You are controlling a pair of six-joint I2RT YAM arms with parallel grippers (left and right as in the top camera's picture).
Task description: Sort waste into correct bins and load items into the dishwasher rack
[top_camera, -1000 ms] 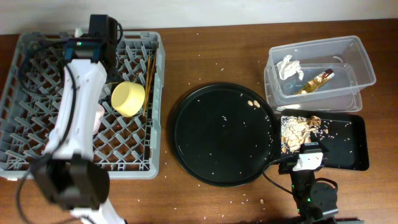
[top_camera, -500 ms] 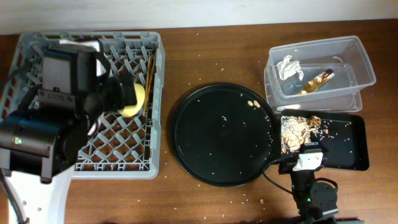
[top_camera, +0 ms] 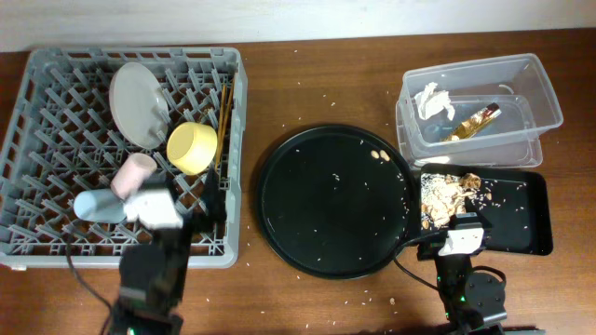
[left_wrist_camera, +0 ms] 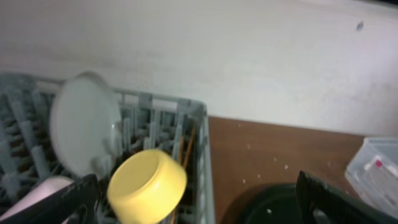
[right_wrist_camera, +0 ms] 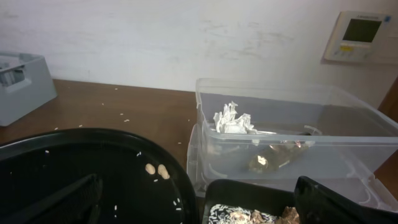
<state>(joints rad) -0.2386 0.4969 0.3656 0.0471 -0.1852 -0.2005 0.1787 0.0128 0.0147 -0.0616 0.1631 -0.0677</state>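
The grey dishwasher rack holds the pale plate on edge, the yellow bowl on its side, the pink cup and the light-blue cup. My left gripper is open and empty above the rack. The left wrist view shows the gripper, the bowl and the plate. The tissue and gold wrapper lie in the clear tub. Scraps lie in the black tray. My right gripper is open and empty.
Brown chopsticks stand along the rack's right side. The large round black tray sits mid-table with rice grains and two tan bits. Rice grains dot the wooden table. A white wall is behind.
My left arm has pulled back from over the rack's back part to over its front part, uncovering the plate and cups. The right arm has not moved.
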